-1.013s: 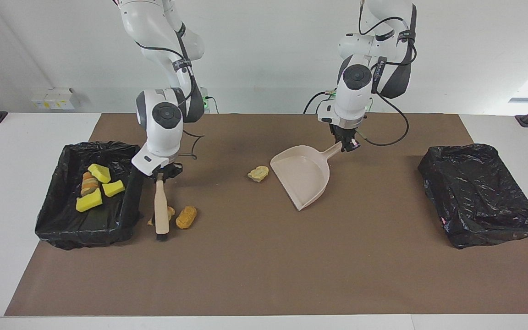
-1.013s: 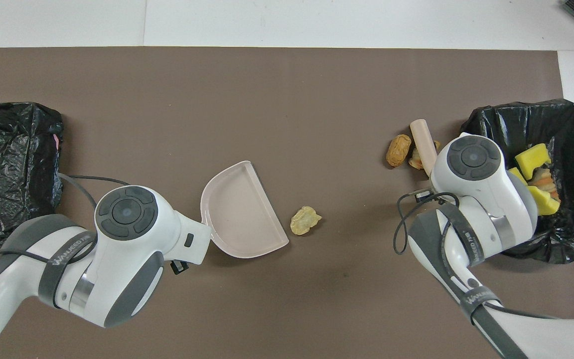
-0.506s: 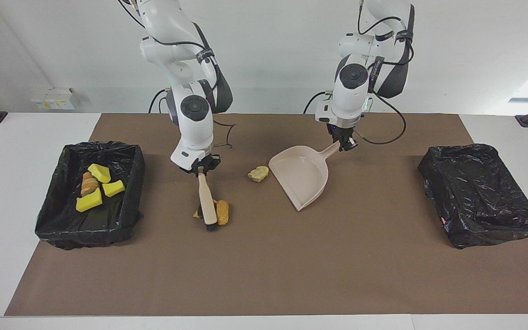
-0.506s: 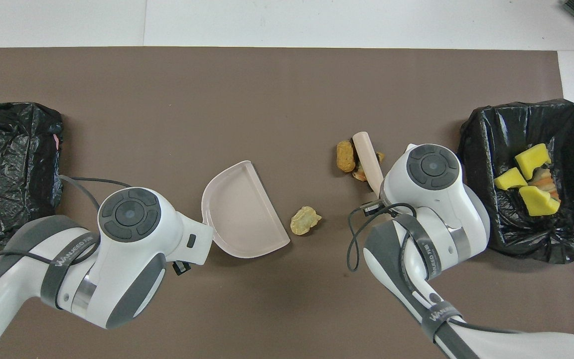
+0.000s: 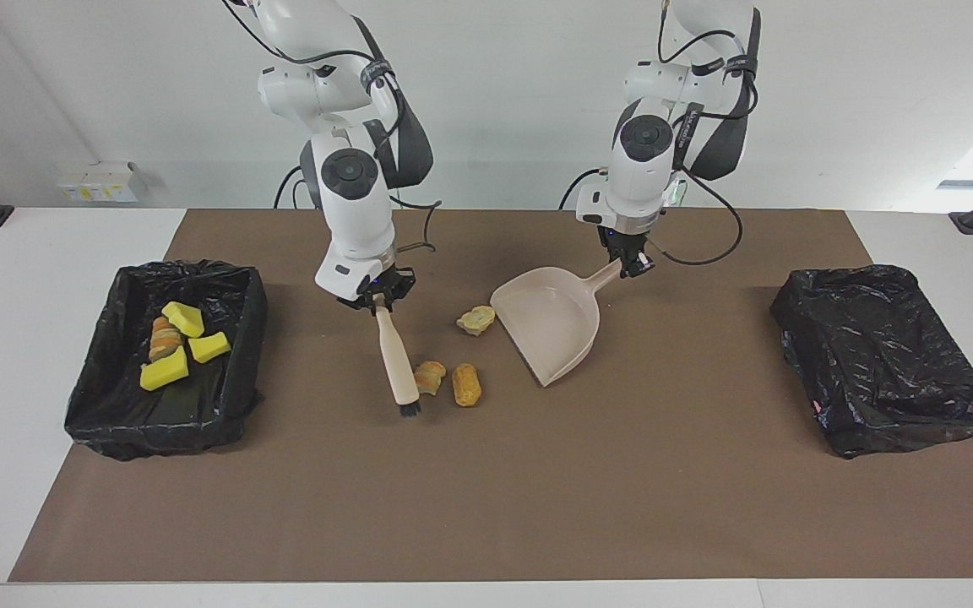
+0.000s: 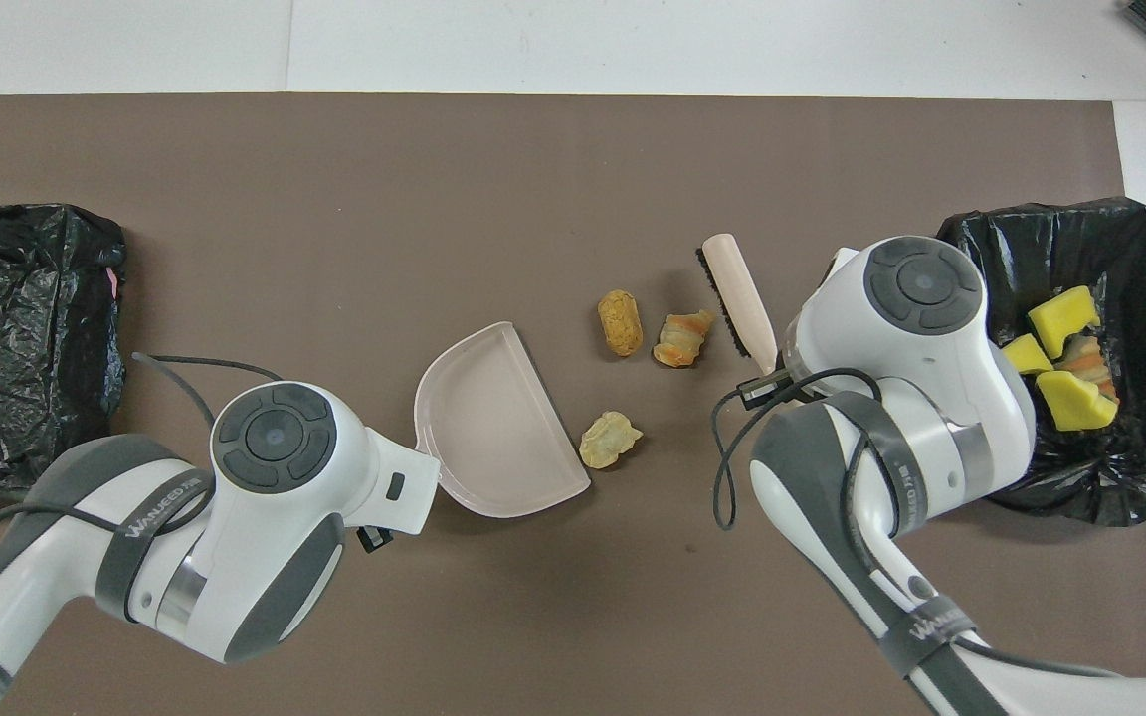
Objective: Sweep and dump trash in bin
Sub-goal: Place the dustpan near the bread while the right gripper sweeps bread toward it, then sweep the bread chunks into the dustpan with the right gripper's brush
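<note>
Sweeping under way: right gripper [image 5: 378, 302] pinches the brush [image 5: 395, 359], left gripper [image 5: 630, 263] pinches the dustpan [image 5: 550, 325]; three scraps [image 5: 467, 384] lie between them unswept, while four scraps [image 5: 174, 342] sit in the bin [image 5: 237, 397] beside the right gripper.

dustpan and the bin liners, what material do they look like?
Dustpan: looks like smooth beige molded plastic, with a soft even sheen and a one-piece pan and handle. Bin liners: likely thin black plastic film, crinkled with glossy highlights.
</note>
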`<state>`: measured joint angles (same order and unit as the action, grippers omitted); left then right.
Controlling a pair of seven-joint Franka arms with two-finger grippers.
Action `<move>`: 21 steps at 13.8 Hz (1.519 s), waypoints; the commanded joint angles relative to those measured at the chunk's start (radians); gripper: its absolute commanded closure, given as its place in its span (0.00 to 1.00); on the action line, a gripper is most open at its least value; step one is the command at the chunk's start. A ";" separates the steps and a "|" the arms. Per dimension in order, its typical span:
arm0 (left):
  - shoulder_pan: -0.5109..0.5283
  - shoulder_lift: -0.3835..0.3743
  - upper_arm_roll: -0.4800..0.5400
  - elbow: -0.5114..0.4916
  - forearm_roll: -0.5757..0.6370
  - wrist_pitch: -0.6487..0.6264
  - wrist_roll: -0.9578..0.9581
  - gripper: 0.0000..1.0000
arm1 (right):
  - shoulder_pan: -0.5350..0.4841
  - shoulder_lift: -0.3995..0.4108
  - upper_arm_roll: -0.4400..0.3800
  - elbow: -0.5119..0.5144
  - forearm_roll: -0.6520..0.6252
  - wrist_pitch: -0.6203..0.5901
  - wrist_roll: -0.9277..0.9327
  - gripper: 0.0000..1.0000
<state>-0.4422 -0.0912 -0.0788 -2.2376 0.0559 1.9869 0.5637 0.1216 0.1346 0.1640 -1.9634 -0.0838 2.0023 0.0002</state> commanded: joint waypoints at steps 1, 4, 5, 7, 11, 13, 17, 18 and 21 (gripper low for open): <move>-0.019 -0.025 0.014 -0.036 -0.010 0.032 -0.024 1.00 | -0.050 -0.001 0.009 -0.037 -0.048 0.053 -0.078 1.00; -0.026 -0.018 0.014 -0.039 -0.043 0.053 -0.141 1.00 | -0.011 0.014 0.011 -0.092 -0.059 0.142 -0.106 1.00; -0.032 -0.002 0.014 -0.040 -0.045 0.061 -0.172 1.00 | 0.009 0.026 0.011 -0.095 -0.059 0.153 -0.118 1.00; -0.053 0.001 0.014 -0.039 -0.047 0.081 -0.177 1.00 | 0.064 0.028 0.012 -0.103 -0.059 0.151 -0.164 1.00; -0.053 0.001 0.014 -0.040 -0.051 0.084 -0.180 1.00 | 0.205 0.030 0.015 -0.146 -0.031 0.148 -0.164 1.00; -0.053 0.001 0.014 -0.039 -0.051 0.085 -0.182 1.00 | 0.246 0.028 0.015 -0.144 0.108 0.133 -0.178 1.00; -0.052 0.002 0.016 -0.039 -0.051 0.084 -0.182 1.00 | 0.363 0.026 0.015 -0.091 0.298 0.125 -0.148 1.00; -0.050 0.004 0.016 -0.034 -0.051 0.082 -0.182 1.00 | 0.368 0.020 0.015 -0.080 0.315 0.121 -0.122 1.00; -0.036 0.011 0.019 -0.024 -0.051 0.104 -0.194 1.00 | 0.331 0.002 0.006 -0.014 0.317 -0.017 -0.117 1.00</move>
<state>-0.4765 -0.0796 -0.0735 -2.2590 0.0145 2.0498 0.3903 0.4931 0.1568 0.1755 -2.0211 0.1988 2.0731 -0.1062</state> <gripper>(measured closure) 0.678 0.740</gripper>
